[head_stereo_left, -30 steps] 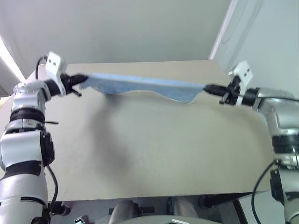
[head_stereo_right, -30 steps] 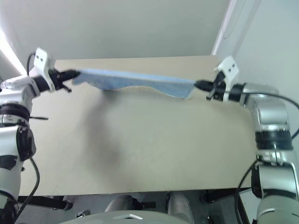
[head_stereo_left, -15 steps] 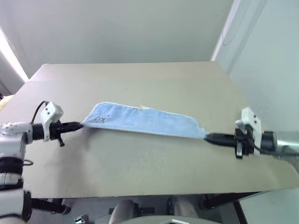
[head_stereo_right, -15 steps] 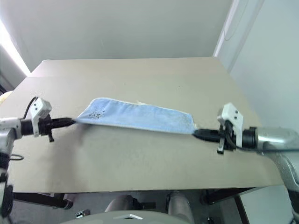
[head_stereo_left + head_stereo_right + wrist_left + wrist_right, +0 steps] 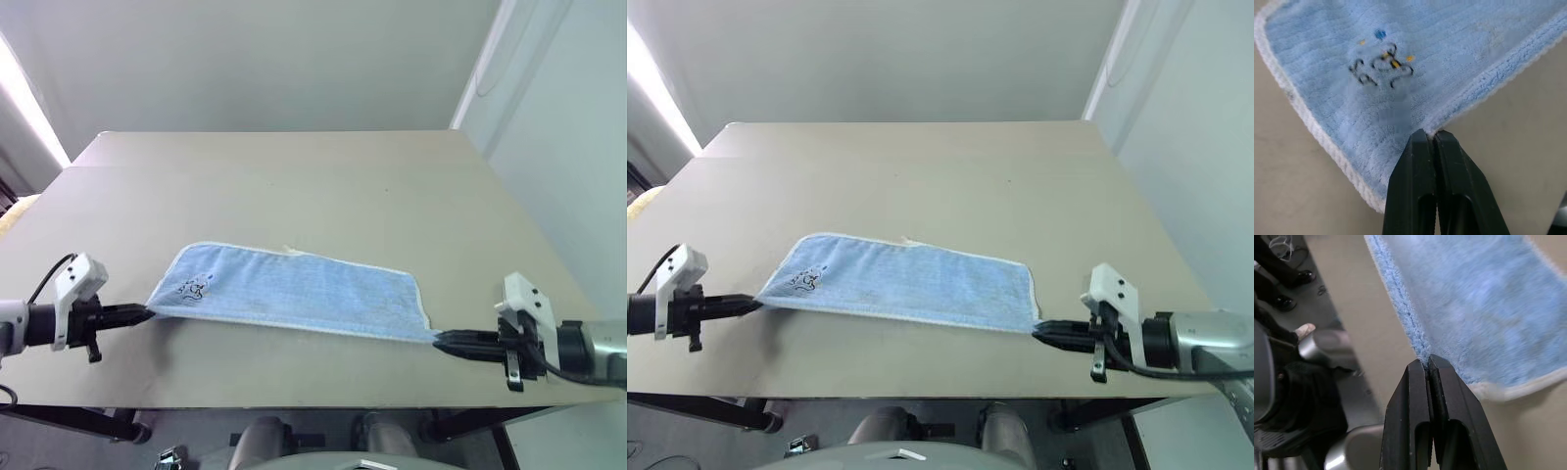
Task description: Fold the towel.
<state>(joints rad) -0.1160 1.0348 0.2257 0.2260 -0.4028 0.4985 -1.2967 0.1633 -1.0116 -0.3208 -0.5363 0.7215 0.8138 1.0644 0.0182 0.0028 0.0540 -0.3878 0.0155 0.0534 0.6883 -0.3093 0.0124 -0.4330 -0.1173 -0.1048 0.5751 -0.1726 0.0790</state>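
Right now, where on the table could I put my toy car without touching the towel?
The widest bare patch is the table beyond the towel, up to the far edge. The near strip in front of the towel is narrow, with the left gripper and right gripper pinching its corners.

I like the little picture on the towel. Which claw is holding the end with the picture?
The left claw: the dark printed motif sits on the towel beside it; the right claw holds the plain end.
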